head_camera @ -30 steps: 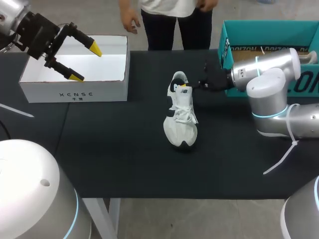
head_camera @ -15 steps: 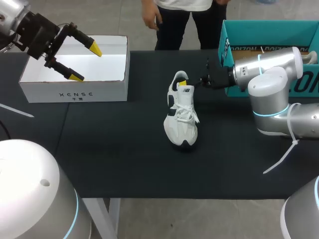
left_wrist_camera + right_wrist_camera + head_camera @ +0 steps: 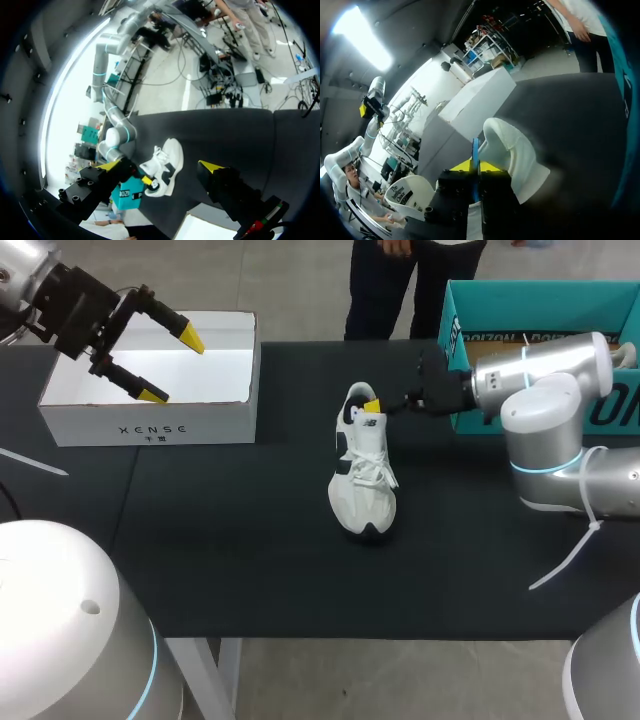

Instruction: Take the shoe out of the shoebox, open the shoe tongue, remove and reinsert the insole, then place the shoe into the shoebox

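Shoe [image 3: 362, 468]: out of the shoebox, upright on its sole, mid-tabletop [image 3: 250, 550]. Long axis along the 6–12 o'clock line in the head view, with toe at 6, nearest the robot, and heel at 12. Laces crossed over the top. Tongue already drawn open. Insole not visible.

Right claw [image 3: 372, 405]: at the heel collar, meeting the shoe from about 2 o'clock, arm entering from 3 o'clock. Heel cup directly ahead and very near in the right wrist view. Touching the collar or just short of it: cannot tell. Opening likewise not determinable; cannot tell whether anything is gripped.

Left claw [image 3: 171, 367]: well apart from the shoe, at roughly 10 o'clock from it, hanging over the open white shoebox [image 3: 150, 425]. Spread wide, holding nothing, touching nothing.

Teal box [image 3: 540, 295]: at the far right edge, about 2 o'clock from the shoe, behind the right arm.

Judgement: right arm by far the nearer. Extraction and tongue opening done, insole removal next. Depends on steadying the heel at 12 o'clock and lifting out the insole. Risk of tipping or sliding if pushed at the heel without a firm hold.
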`<state>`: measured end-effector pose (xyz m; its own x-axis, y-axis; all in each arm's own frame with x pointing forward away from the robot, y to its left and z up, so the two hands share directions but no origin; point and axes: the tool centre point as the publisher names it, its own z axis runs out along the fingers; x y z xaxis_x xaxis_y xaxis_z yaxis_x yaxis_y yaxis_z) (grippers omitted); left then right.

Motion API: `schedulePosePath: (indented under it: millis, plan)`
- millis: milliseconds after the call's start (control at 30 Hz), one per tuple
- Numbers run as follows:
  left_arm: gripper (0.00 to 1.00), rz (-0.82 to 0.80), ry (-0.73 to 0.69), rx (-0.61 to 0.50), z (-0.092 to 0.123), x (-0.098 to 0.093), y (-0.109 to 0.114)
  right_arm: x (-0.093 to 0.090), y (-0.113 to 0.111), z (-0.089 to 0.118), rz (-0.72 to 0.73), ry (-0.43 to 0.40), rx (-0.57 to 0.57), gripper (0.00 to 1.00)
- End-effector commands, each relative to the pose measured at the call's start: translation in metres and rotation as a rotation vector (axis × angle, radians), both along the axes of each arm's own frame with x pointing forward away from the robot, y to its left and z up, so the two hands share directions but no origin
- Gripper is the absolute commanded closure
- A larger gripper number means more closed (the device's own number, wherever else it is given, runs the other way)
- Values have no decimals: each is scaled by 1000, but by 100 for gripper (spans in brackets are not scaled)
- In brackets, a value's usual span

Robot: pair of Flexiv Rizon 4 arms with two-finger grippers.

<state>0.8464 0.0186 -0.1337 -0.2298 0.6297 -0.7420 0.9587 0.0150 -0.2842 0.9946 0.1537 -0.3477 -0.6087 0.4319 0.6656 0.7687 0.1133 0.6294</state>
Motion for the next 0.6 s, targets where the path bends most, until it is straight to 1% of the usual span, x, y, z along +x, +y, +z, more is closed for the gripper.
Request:
schedulePosePath:
  millis: [33, 200, 400, 433, 500, 533, 567, 600]
  plan:
    - [0, -2, 0, 3, 0, 1, 0, 1, 4, -3, 2, 9, -9, 100]
    - [0, -2, 0, 3, 0, 1, 0, 2, 12, -6, 26, 23, -13, 100]
    - [0, -2, 0, 3, 0, 1, 0, 1, 13, -8, 25, 30, -10, 100]
    - [0, -2, 0, 3, 0, 1, 0, 0, 12, -8, 24, 31, -9, 87]
    - [0, -2, 0, 3, 0, 1, 0, -1, 10, -7, 18, 31, -10, 57]
    - [0, -2, 0, 3, 0, 1, 0, -2, 8, -5, 16, 29, -10, 35]
    - [0, -2, 0, 3, 0, 1, 0, -2, 7, -4, 7, 22, -11, 0]
    - [0, -2, 0, 3, 0, 1, 0, -2, 5, -2, 1, 20, -10, 0]
